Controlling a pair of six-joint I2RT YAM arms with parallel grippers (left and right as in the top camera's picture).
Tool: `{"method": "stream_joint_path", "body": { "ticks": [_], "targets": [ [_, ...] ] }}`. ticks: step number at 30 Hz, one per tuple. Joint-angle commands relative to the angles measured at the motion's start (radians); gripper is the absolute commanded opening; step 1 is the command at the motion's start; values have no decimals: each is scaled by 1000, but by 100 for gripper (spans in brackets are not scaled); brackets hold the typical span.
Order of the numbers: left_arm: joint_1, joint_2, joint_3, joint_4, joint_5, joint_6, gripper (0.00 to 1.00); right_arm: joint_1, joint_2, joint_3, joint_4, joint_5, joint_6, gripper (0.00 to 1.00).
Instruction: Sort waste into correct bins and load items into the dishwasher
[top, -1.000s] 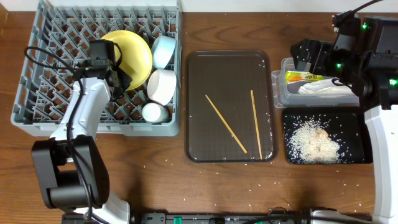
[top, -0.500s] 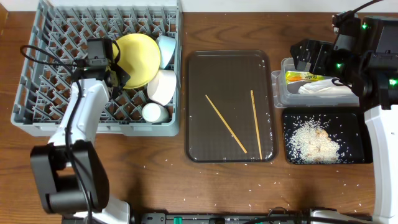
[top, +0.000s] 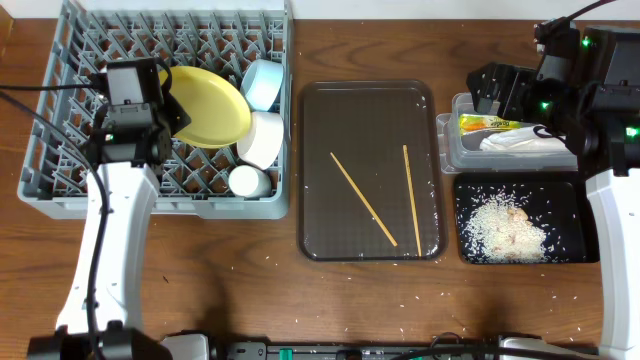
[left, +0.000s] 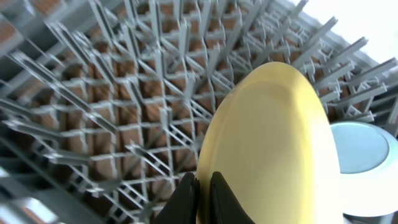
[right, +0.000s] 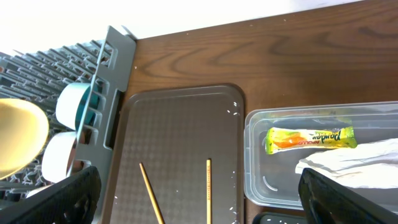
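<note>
The grey dish rack (top: 60, 160) stands at the left. My left gripper (top: 172, 108) is shut on the rim of the yellow plate (top: 215, 105), which it holds tilted over the rack pegs; the left wrist view shows the jaws (left: 204, 193) pinching the plate (left: 273, 143). A light-blue bowl (top: 263, 82), a white bowl (top: 262, 138) and a small white cup (top: 247, 181) sit in the rack. The clear tub (top: 447, 150) holds the sachet (top: 485, 124) and napkin (top: 525, 142). The black tub (top: 575, 200) holds rice (top: 505, 228). My right gripper (top: 497, 92) is open and empty above the clear tub.
A dark-brown tray (top: 370, 120) lies in the middle with two chopsticks (top: 363, 198) on it. The wooden table in front of the tray and rack is clear.
My left arm has swung to the left over the rack with the yellow plate, and the plate now lies tilted flatter. The right arm has not moved.
</note>
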Motion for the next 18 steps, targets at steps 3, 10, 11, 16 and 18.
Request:
{"method": "stream_joint_path", "body": {
  "ticks": [3, 10, 11, 16, 18],
  "targets": [
    [-5, -78, -4, 26, -121, 179, 7, 4, 2, 3, 0, 2, -3, 99],
    [-5, -89, -4, 100, -136, 384, 7, 4, 2, 3, 0, 2, -3, 99],
    [-5, -89, -4, 108, -137, 414, 7, 4, 2, 3, 0, 2, -3, 99],
    [-5, -87, -4, 126, -183, 506, 7, 4, 2, 3, 0, 2, -3, 99],
    [-5, -84, -4, 126, -184, 542, 7, 4, 2, 3, 0, 2, -3, 99]
  ]
}}
